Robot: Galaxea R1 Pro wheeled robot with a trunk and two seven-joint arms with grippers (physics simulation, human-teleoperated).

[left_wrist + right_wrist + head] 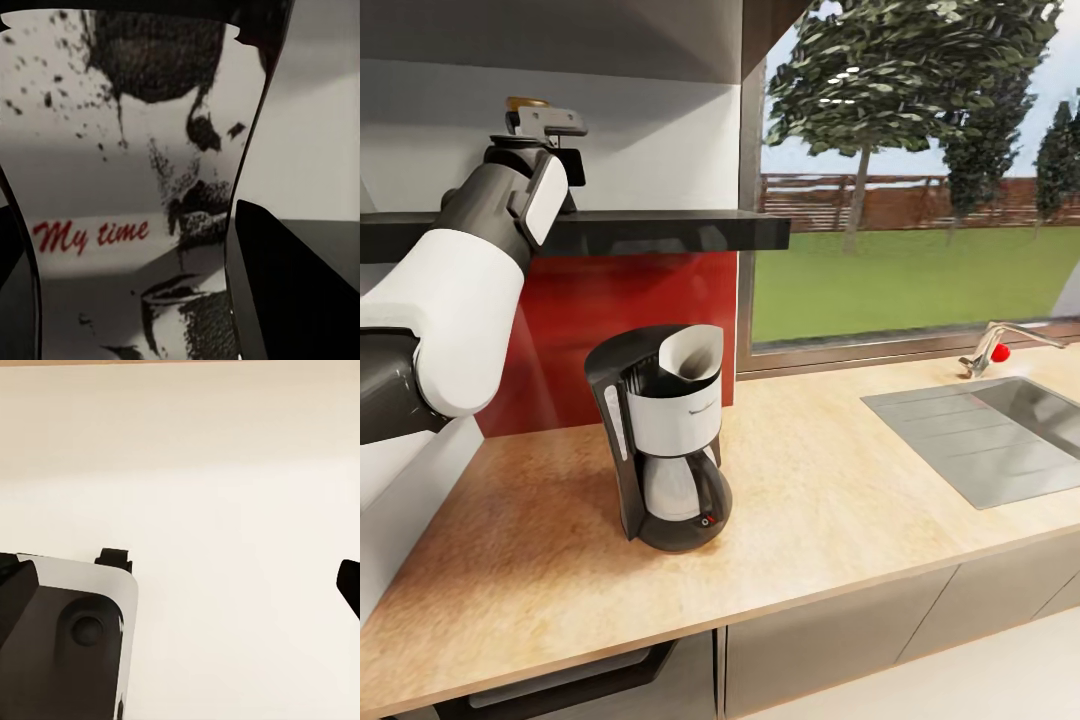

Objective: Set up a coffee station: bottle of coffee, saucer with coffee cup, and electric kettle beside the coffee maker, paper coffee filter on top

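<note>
On the black shelf (660, 232), the bottle of coffee (127, 150) fills the gap between my left gripper's dark fingers (292, 292); its pale label reads "My time". From the head view its gold cap (525, 102) peeks above my left gripper (545, 128), which is raised to shelf height and shut on the bottle. The black and white coffee maker (660, 450) stands on the wooden countertop (840, 480), with a white paper coffee filter (695, 362) resting in its top. My right gripper (232, 574) is open over a pale surface, holding nothing.
A steel sink (990, 430) with a faucet (1000, 345) is set into the counter at the right. Behind it is a window (920, 170). A red backsplash (610, 320) lies under the shelf. Part of my own body (60, 645) shows in the right wrist view.
</note>
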